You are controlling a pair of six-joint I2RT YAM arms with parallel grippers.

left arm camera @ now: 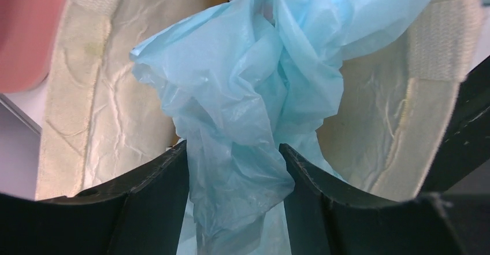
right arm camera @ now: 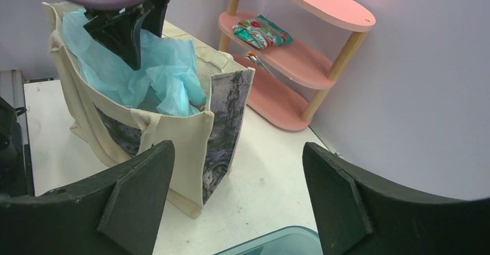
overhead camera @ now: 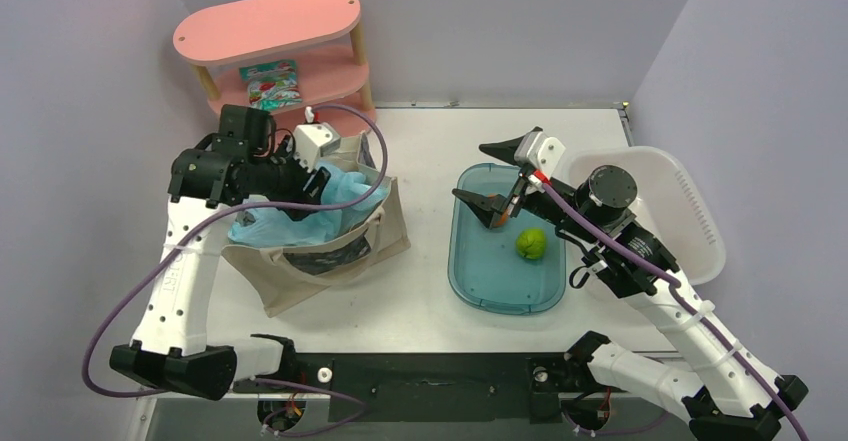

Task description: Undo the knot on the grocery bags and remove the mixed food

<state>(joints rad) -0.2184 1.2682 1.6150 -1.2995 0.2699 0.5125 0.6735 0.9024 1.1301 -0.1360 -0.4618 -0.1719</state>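
Note:
The light blue grocery bag sits crumpled inside a beige canvas tote. My left gripper reaches into the tote's mouth. In the left wrist view its jaws stand apart, with a twisted bunch of the blue bag pinched between them. A round green fruit lies in the teal tub. A patch of orange shows under my right gripper, which hovers open and empty over the tub's far end. A green-white-red snack packet lies on the pink shelf's middle level.
The pink three-level shelf stands at the back left, right behind the tote. A white plastic basket sits at the right edge, behind my right arm. Purple walls close the table's back and sides.

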